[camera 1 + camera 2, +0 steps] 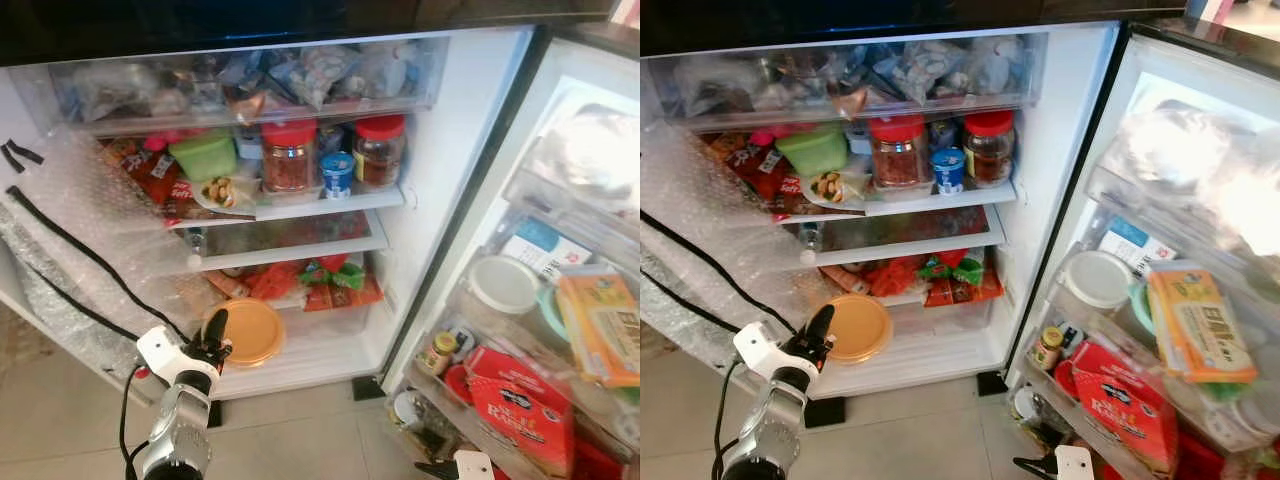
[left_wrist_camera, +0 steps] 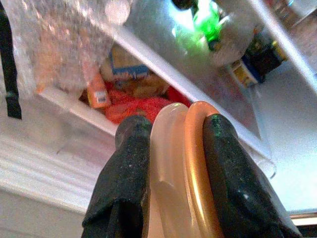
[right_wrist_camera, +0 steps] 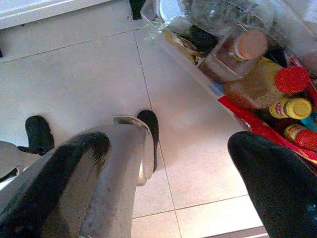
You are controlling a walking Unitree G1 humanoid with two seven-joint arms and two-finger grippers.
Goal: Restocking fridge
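The fridge (image 1: 470, 130) stands open, and its door (image 1: 590, 180) swings out on the right. The left gripper (image 1: 214, 338) reaches low into the fridge and is clamped on the rim of a round orange container (image 1: 250, 332). In the left wrist view, its 2 black fingers (image 2: 130, 173) squeeze the orange lid and clear body of the container between them. The container is held in the air in front of the bottom shelf (image 1: 320, 355), tilted up on its side.

Above it lie red snack packets (image 1: 330, 285) under a glass shelf. On the higher shelf stand 2 jars with red lids (image 1: 289, 155), a small blue cup (image 1: 338, 174) between them, and a green box (image 1: 205, 155) to the left. A clear drawer (image 1: 250, 85) full of bags sits at the top.

The door racks hold a white tub (image 1: 503, 284), a yellow box (image 1: 600, 325) and a red bag (image 1: 520, 405).

The right gripper (image 3: 163, 163) hangs low over the tile floor (image 3: 84, 74) beside the door's bottles (image 3: 292, 106), its fingers wide apart and holding nothing.
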